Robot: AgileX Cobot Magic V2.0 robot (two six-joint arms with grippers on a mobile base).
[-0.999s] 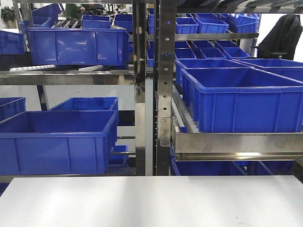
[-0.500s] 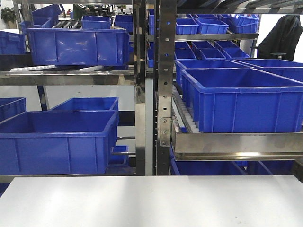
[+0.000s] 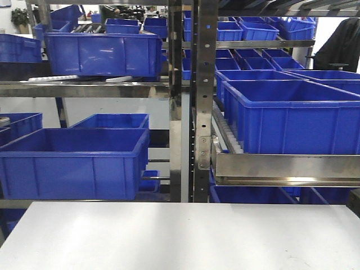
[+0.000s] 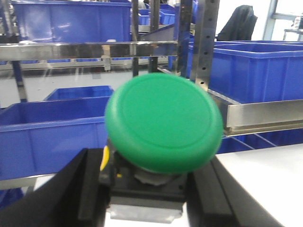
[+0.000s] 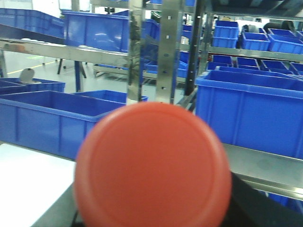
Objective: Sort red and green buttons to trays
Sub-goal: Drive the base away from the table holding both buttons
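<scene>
Left hand (image 4: 149,201): clenched on the green button (image 4: 163,123). The button's dark body is squeezed between my two black fingers (image 4: 87,189), one on each side. The round cap is tilted and fills the middle of the left wrist view. The button is held up off the white desk (image 4: 265,175), which shows behind and to the right.

Right hand (image 5: 154,215): grasping the red button (image 5: 154,165). The cap faces the right wrist camera and hides the body and the contact points. Only dark finger edges (image 5: 265,208) show at the lower corners. It is also held above the desk.

Front view: a bare stretch of the desk surface runs along the bottom; neither hand shows here.

Beyond the desk edge: steel rack (image 3: 202,101) with deep blue crates (image 3: 73,163) on the lower and upper shelves, and more crates in rows further back.
</scene>
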